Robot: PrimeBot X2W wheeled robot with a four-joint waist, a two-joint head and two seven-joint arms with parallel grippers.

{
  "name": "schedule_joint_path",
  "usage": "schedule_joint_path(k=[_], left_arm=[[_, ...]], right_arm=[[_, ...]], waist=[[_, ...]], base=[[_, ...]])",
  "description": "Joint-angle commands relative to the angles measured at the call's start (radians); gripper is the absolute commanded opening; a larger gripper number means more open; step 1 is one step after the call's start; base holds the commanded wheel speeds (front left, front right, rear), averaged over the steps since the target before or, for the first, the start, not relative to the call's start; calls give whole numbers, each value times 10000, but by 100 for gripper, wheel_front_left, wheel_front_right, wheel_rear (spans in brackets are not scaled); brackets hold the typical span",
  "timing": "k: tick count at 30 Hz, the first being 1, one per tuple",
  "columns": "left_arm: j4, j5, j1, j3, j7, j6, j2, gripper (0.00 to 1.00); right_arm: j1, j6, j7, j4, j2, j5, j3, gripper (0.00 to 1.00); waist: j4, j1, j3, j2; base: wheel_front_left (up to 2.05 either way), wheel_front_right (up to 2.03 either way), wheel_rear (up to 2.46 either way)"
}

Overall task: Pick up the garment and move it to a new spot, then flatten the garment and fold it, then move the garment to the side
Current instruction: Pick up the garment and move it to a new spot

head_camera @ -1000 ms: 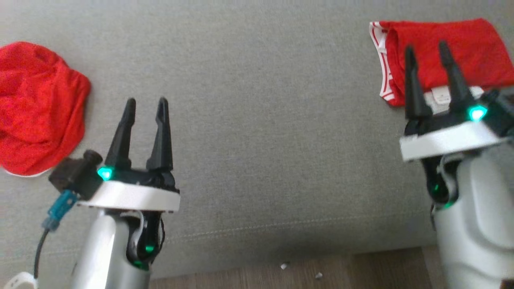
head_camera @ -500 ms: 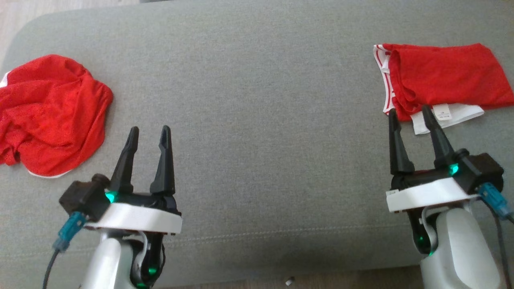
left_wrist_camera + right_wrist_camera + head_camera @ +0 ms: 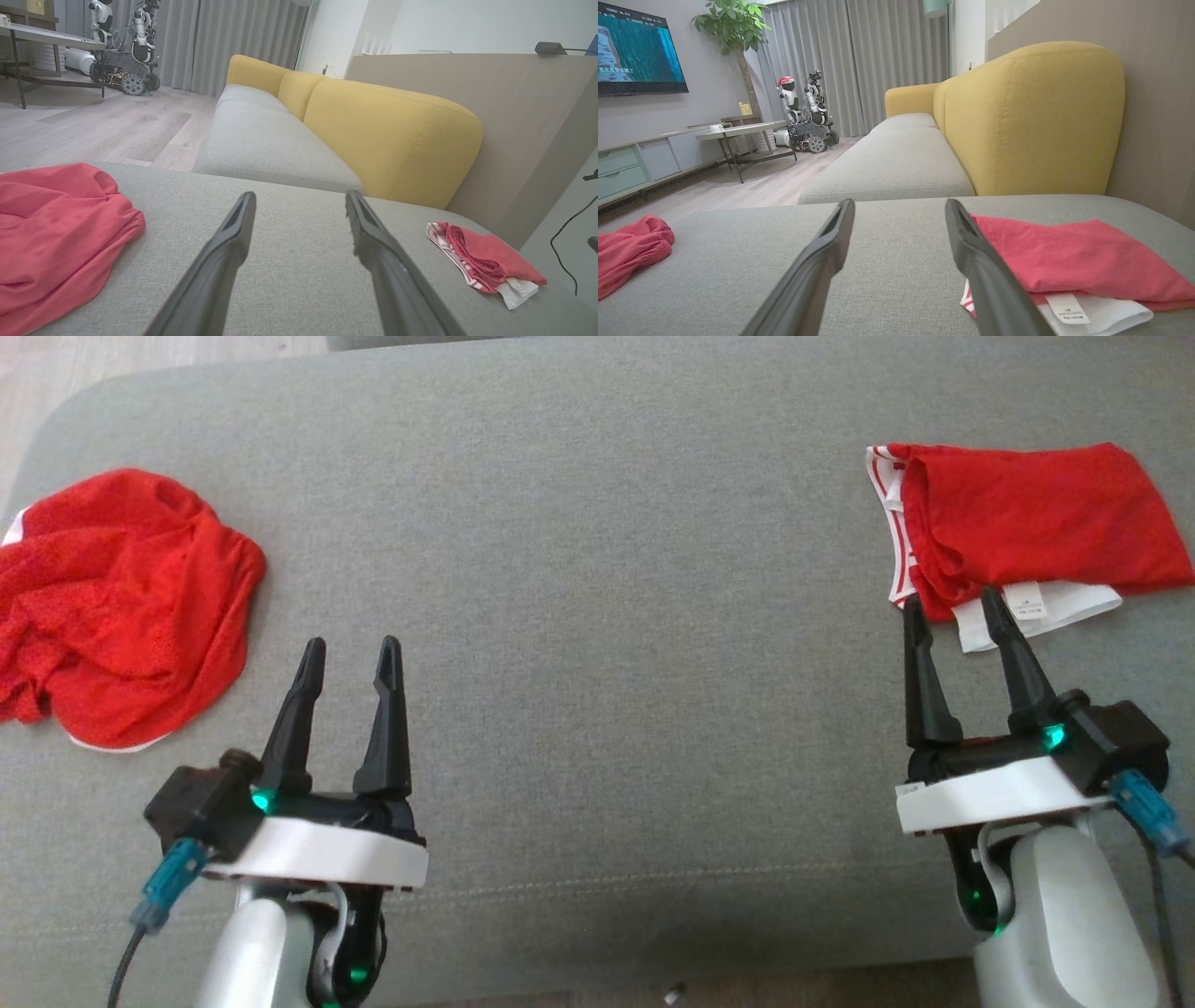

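A crumpled red garment [image 3: 121, 616] lies at the left end of the grey seat cushion [image 3: 607, 569]. It appears again in the left wrist view [image 3: 56, 224] and the right wrist view [image 3: 630, 247]. At the right end rests a folded red garment [image 3: 1027, 513] with a white striped waistband and a white label, seen too from both wrists [image 3: 486, 256] [image 3: 1073, 252]. My left gripper [image 3: 353, 644] [image 3: 300, 198] hovers open, to the right of the crumpled garment and apart from it. My right gripper [image 3: 950, 599] [image 3: 900, 205] stands open, its tips at the folded garment's near edge. Neither holds anything.
A yellow backrest [image 3: 387, 135] and a second grey seat [image 3: 896, 163] lie beyond the cushion. Further off are wooden floor [image 3: 107, 130], a low table [image 3: 738, 133], another robot [image 3: 805, 112] and a TV [image 3: 635, 51]. A wood panel wall [image 3: 514, 116] is at the right.
The head camera has shifted, so more of the cushion's far side shows. My right gripper has drawn back from above the folded garment to its near edge. Both grippers stay open.
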Motion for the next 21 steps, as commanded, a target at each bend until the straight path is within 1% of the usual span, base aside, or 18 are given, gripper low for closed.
schedule_joint_path(k=[1, 7, 11, 14, 17, 21], left_arm=[[-402, 78, -244, 314, -51, 50, 64, 100], [-368, 94, -178, 294, -51, 23, 64, 100], [-374, 92, -211, 305, -51, 3, 64, 100], [-408, 17, -236, 424, -51, 53, 64, 100], [-510, -614, -165, 757, -51, 214, 64, 100], [-604, -593, -35, 1060, -51, 169, 64, 100]], right_arm=[[-152, 63, -116, -308, 96, 36, 222, 100], [-106, 63, -131, -299, 98, 229, 285, 100], [-120, 63, -135, -289, 99, 226, 401, 100], [-155, 63, -136, -277, 99, 215, 495, 100], [-197, 63, -127, -253, 100, 260, 664, 100], [-212, 63, -88, -201, 100, 322, 880, 100]], waist=[[1, 1, -16, -1], [29, 1, -68, -1], [213, 1, -37, -1], [482, 1, -5, -1], [828, 1, 49, -1], [1489, 1, 73, -1]], base=[[0, 0, 0], [0, 0, 0], [0, 0, 0], [0, 0, 0], [0, 0, 0], [0, 0, 0]])
